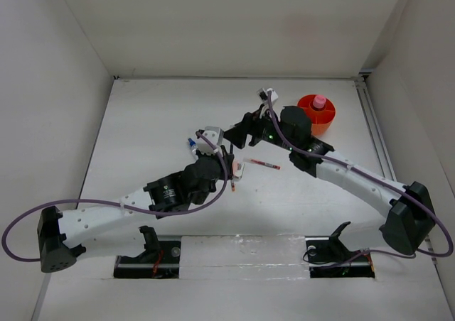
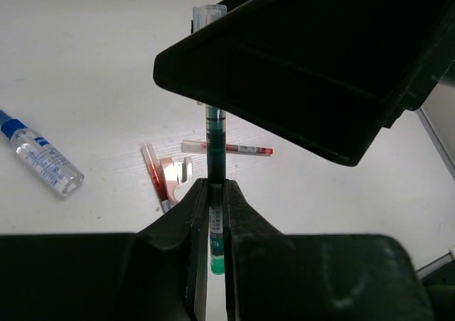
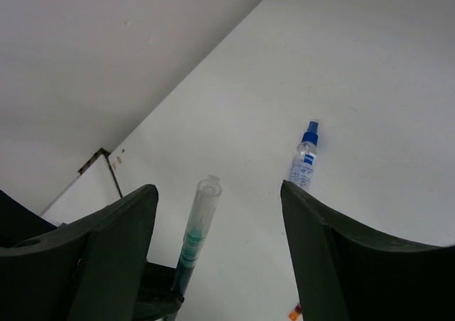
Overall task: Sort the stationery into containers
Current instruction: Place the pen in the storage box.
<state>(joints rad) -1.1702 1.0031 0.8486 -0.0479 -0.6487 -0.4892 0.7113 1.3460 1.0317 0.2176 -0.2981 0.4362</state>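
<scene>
The left gripper (image 2: 215,192) is clamped narrow on the green pen (image 2: 215,140), which stands out ahead of its jaws; the right gripper (image 3: 217,193) stands wide, one finger on either side of the pen's clear capped end, seemingly not touching it; beyond the left jaws a red pen (image 2: 227,148) lies crosswise on the table (image 2: 92,65), with the clear blue-capped tube (image 2: 39,158) well off to their left; behind the right gripper's wrist sits the orange tub (image 1: 324,127), a pink-capped tube (image 1: 319,102) upright inside it.
</scene>
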